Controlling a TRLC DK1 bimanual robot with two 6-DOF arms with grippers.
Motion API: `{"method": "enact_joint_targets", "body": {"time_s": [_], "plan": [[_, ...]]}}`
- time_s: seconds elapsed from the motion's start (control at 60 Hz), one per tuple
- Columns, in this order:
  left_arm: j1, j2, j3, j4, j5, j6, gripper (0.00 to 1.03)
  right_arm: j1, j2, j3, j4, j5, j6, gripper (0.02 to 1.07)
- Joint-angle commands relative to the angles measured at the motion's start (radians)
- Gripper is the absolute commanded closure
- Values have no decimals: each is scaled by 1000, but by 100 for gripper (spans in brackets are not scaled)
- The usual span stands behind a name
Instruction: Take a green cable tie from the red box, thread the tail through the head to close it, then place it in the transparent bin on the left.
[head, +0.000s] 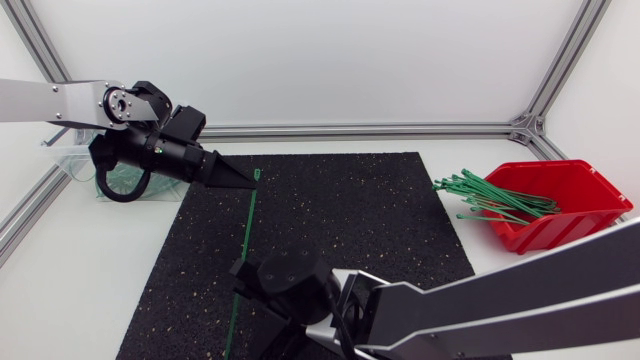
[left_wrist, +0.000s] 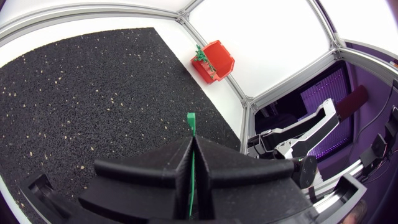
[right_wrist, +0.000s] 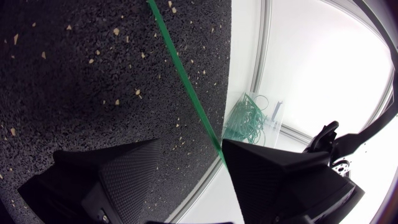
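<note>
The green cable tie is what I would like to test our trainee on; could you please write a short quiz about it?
1. True or false: the tie is already closed into a loop.
2. The left gripper is shut on the tie near its: A) head end B) middle C) tail tip.
3. Fill in the gap: the right gripper has its jaws ___.

Key: 1 false; 2 A; 3 open.
</note>
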Motion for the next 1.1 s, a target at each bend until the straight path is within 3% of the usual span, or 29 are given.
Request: {"method": "enact_joint_targets", "body": {"time_s": [0.0,0.1,0.333,0.45,1.083], "plan": [[-6,35,26,-17,-1,35,100,12,16,-22,29,-2,-47,42],[-6,38,26,-19,-2,41,100,29,16,-24,32,-11,-50,54],[-17,48,23,-19,-7,44,100,64,36,-24,55,-23,-50,54],[-22,50,23,-20,-10,48,100,74,53,-25,66,-32,-54,71],[-40,50,43,-43,-35,70,100,137,71,-62,87,-77,-54,80]]}}
